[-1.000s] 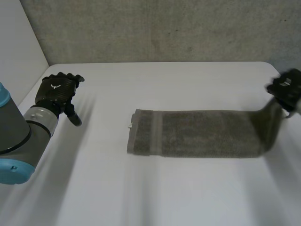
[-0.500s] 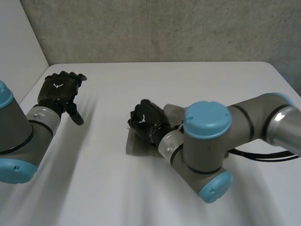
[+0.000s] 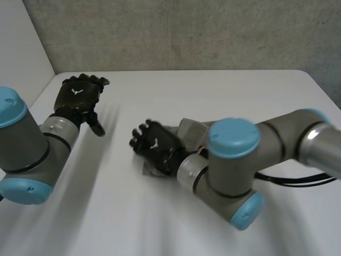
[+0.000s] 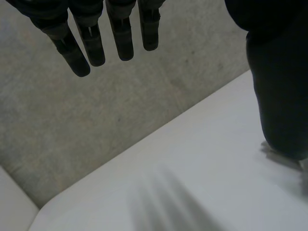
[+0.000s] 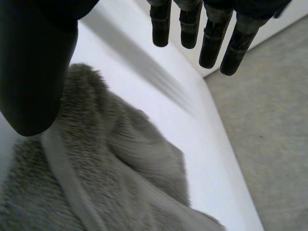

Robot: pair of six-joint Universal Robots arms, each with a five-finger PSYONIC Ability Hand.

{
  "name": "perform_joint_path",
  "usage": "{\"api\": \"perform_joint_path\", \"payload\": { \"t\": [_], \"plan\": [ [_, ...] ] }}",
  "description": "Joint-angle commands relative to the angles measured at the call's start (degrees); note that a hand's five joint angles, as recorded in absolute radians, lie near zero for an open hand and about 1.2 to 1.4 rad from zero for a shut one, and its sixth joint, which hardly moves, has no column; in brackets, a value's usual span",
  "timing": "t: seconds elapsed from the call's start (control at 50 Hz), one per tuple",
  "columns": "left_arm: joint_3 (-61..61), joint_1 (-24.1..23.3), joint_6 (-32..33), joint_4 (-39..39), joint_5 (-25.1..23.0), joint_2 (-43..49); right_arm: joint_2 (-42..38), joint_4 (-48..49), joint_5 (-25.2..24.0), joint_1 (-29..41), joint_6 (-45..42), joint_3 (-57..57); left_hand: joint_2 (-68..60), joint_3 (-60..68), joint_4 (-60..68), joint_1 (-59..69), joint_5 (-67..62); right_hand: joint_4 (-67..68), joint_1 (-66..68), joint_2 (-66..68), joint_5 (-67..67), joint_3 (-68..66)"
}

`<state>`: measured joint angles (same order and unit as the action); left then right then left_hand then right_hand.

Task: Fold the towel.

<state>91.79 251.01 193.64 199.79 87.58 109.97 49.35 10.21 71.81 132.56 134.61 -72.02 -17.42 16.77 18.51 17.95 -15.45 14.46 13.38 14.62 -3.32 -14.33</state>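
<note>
The grey towel lies mid-table, largely hidden under my right arm, with a bunched fold showing beside the forearm. My right hand hovers over the towel's left end, open, fingers straight and off the cloth. Seen from the right wrist, the towel with its woven band lies rumpled under the palm, and the thumb and fingers hold nothing. My left hand is raised over the table's far left, away from the towel. From the left wrist its fingers are straight and empty.
The white table has bare room in front of the towel and to the left. A grey wall runs along the far edge, and a white panel stands at the far left corner. My right arm lies across the table's middle.
My right hand carried the towel's right end across to the left end, then let go and opened, shifting slightly left. The left hand rose and drifted right.
</note>
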Motion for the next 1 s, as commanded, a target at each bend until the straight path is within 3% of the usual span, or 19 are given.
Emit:
{"api": "perform_joint_path", "payload": {
  "t": [0.02,0.06,0.12,0.16,0.32,0.44,0.5,0.64,0.88,1.0],
  "plan": [
    [-1.7,-3.8,-0.6,0.2,0.3,0.1,10.7,0.0,0.0,-8.2,8.4,-4.5,3.7,-3.0,-4.8,-4.2,11.7,-4.5,-3.4,-4.6,3.3,4.3],
    [-2.8,-6.6,-1.5,0.4,0.3,0.5,15.1,0.0,0.0,-12.0,14.7,-7.1,3.7,-3.0,-4.8,-4.2,11.7,-4.5,-3.4,-4.6,3.3,4.3],
    [-3.5,-8.3,-2.0,0.4,0.3,1.1,16.9,-0.1,0.3,-14.3,17.5,-8.1,3.7,-3.0,-4.8,-4.2,11.7,-4.5,-3.4,-4.6,3.3,4.3],
    [-5.6,-11.6,-3.2,0.4,0.3,2.8,20.0,-0.4,0.3,-19.6,21.3,-11.0,3.5,-2.9,-4.6,-4.0,11.5,-4.5,-3.4,-4.6,3.3,4.3],
    [-10.9,-19.2,-5.4,0.2,0.2,10.9,23.0,-0.6,-0.1,-26.6,22.3,-19.6,3.0,-2.4,-4.1,-3.5,11.0,-4.5,-3.4,-4.6,3.3,4.3],
    [-15.7,-23.0,-4.9,-0.1,0.2,18.9,22.9,-0.5,-0.3,-27.2,20.2,-25.6,1.3,-0.7,-2.4,-1.9,9.4,-4.5,-3.4,-4.6,3.3,4.3],
    [-17.1,-23.6,-4.8,-0.2,0.3,21.0,22.8,-0.4,-0.4,-27.1,19.7,-26.7,0.6,0.0,-1.7,-1.2,8.7,-3.7,-2.6,-3.9,2.6,3.6],
    [-22.6,-24.6,-2.9,-0.2,0.7,26.7,22.1,0.3,-0.3,-26.4,19.4,-30.4,-3.0,3.7,2.0,2.5,5.0,14.1,15.2,13.9,-15.2,-14.2],
    [-27.5,-24.5,-1.3,-0.2,2.9,31.1,16.0,0.8,0.6,-26.1,17.0,-29.5,-5.1,5.7,4.0,4.5,3.0,19.5,20.6,19.4,-20.7,-19.6],
    [-28.1,-24.2,-1.1,-0.2,3.7,33.0,15.2,1.0,1.5,-26.6,13.1,-29.5,-7.9,8.6,6.8,7.4,0.1,32.1,33.2,32.0,-33.3,-32.3]
  ]
}}
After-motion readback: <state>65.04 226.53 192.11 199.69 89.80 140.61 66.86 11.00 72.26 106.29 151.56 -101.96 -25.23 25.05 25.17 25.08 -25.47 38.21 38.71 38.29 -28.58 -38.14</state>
